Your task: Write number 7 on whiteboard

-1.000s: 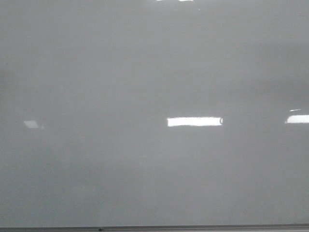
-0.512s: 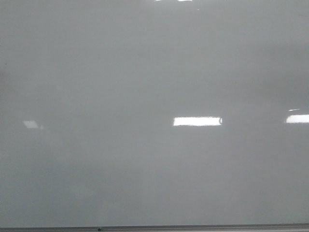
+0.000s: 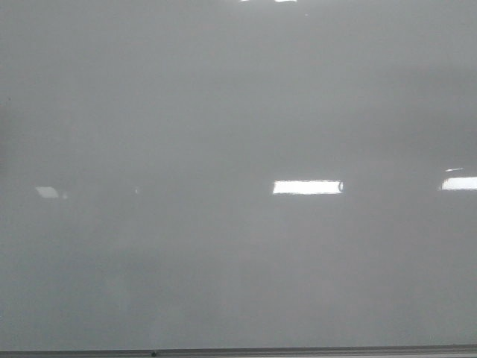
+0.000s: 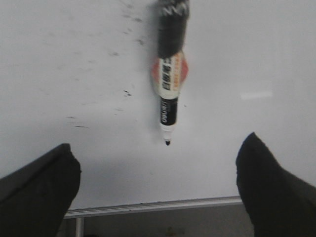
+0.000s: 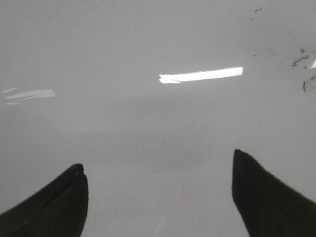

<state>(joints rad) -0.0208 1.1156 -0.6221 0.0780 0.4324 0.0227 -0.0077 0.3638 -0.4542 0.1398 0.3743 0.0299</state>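
left gripper point(image 4: 158, 185): our fingers point(image 4: 39, 190) are spread wide with nothing between them; we hold nothing.
right gripper point(image 5: 158, 195): same, fingers point(image 5: 269, 197) well apart, nothing held.
marker point(image 4: 170, 74): in the left wrist view it sits against the board beyond the left fingers, uncapped, black tip point(image 4: 167, 142) pointing back toward the gripper. We can't tell what keeps it there, maybe a magnet. It is clear of both fingers, roughly centred in the gap.
board edge point(image 4: 148, 207): grey metal strip just past the left fingers; the marker tip is near it.
whiteboard point(image 3: 223, 112): fills the front view, glossy pale grey, with bright glare patches. Neither arm shows in the front view.
smudges point(image 4: 126, 93): faint dark flecks beside the marker; similar flecks point(image 5: 301, 61) in the right wrist view. They look like erase residue, not strokes.
number 7: not on the board. We see no black line in any view.
step: as we read it, we are at the very start, pen not yet picked up and no stroke drawn.
next move: we judge the left arm should advance so the marker barrel lies between the fingers, then close on the barrel, not the tip. The grip must be firm enough to press the tip on the board without the pen slipping or twisting. After that, we pick a bare patch for the top stroke.
risk: pushing the marker along the board before the fingers close.
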